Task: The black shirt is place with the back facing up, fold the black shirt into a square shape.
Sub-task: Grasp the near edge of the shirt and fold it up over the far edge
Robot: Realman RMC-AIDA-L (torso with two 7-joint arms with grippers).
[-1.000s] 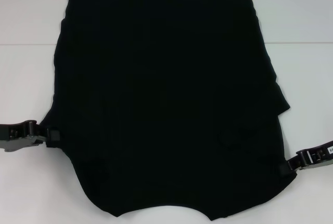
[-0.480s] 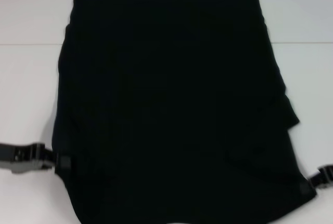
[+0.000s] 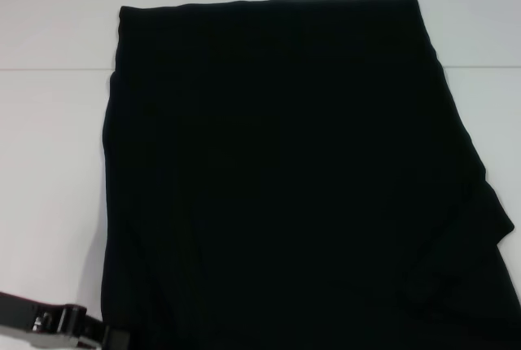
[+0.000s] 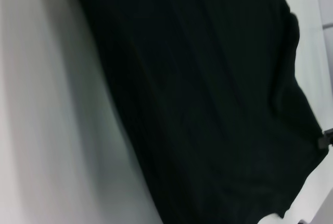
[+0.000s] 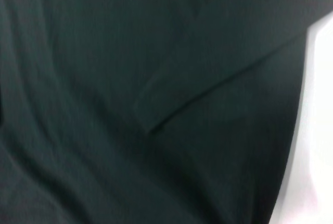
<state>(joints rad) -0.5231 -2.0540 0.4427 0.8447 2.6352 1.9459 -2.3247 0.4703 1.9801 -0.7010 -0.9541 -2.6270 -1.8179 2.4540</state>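
Head view: a smooth white table (image 3: pixel 49 203) carries the black shirt (image 3: pixel 293 179), soft, matte, roughly rectangular, rippled along its right edge. Left gripper (image 3: pixel 102 335) meets its near-left corner; I cannot tell its grip.

The black shirt's (image 3: pixel 293 179) near hem runs off the head view's lower edge. Beside its near-left corner, the left gripper (image 3: pixel 102 335) is cropped, fingers undeterminable.

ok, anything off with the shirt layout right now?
Slightly. The black shirt isn't a clean rectangle: its right side bulges out in a loose fold, while the left side runs straight. The left claw sits at its near left corner. No damage visible.
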